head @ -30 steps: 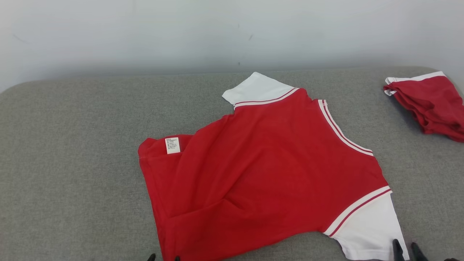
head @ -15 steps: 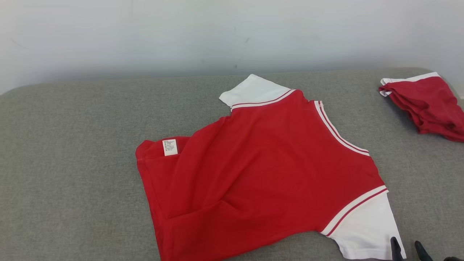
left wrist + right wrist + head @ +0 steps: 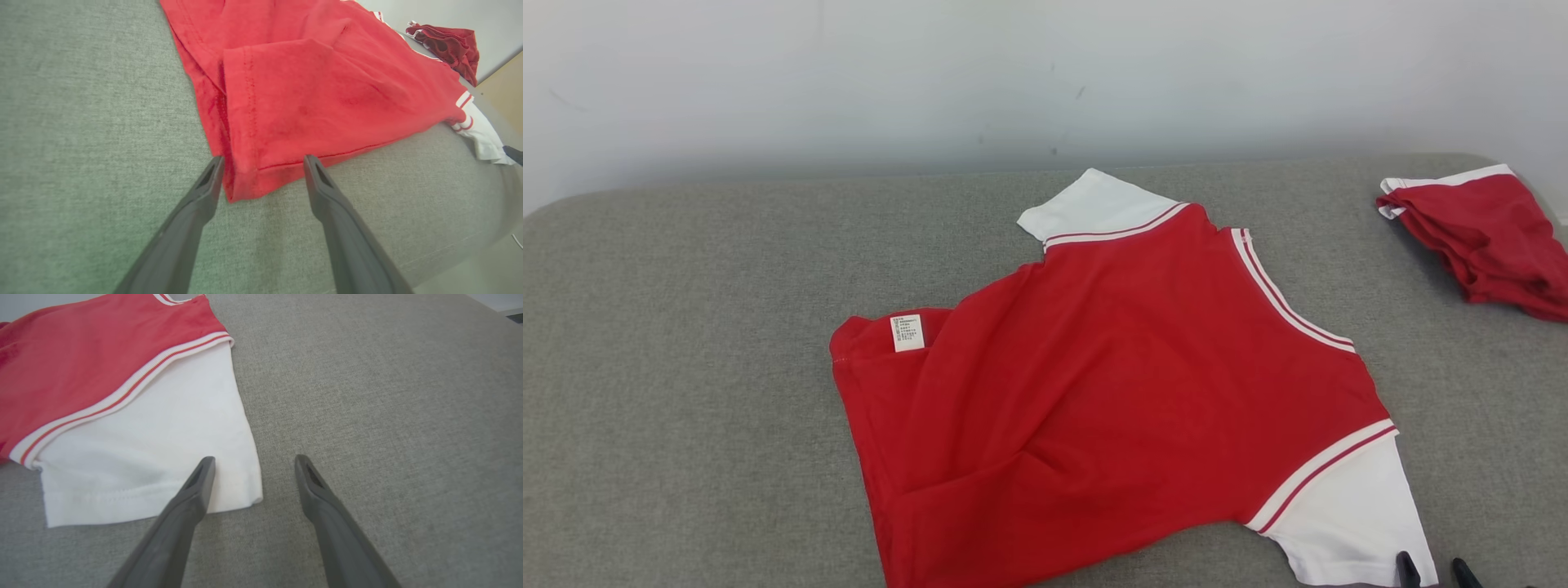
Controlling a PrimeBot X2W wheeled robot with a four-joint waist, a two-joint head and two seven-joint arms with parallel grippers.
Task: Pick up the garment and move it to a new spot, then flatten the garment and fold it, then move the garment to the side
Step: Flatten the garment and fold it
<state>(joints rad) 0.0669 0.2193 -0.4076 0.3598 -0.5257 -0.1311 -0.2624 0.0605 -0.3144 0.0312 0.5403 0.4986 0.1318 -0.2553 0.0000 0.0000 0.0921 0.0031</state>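
A red garment (image 3: pixel 1111 384) with white sleeves lies spread on the grey cushion (image 3: pixel 686 343), a white label near its left hem. My right gripper (image 3: pixel 1432 569) stands open at the corner of the near white sleeve (image 3: pixel 155 445), its fingers (image 3: pixel 196 486) straddling the sleeve's edge without holding it. In the left wrist view my left gripper (image 3: pixel 263 163) is open over the garment's (image 3: pixel 310 90) folded red hem corner, nothing pinched between the fingers.
A second red and white garment (image 3: pixel 1486 237) lies bunched at the cushion's far right, also in the left wrist view (image 3: pixel 447 45). A pale wall (image 3: pixel 1013 73) rises behind the cushion. The cushion's near edge drops off by the left gripper.
The right gripper has opened off the white sleeve and drawn back toward the bottom edge. The left fingertips have left the head view. The camera shifted slightly.
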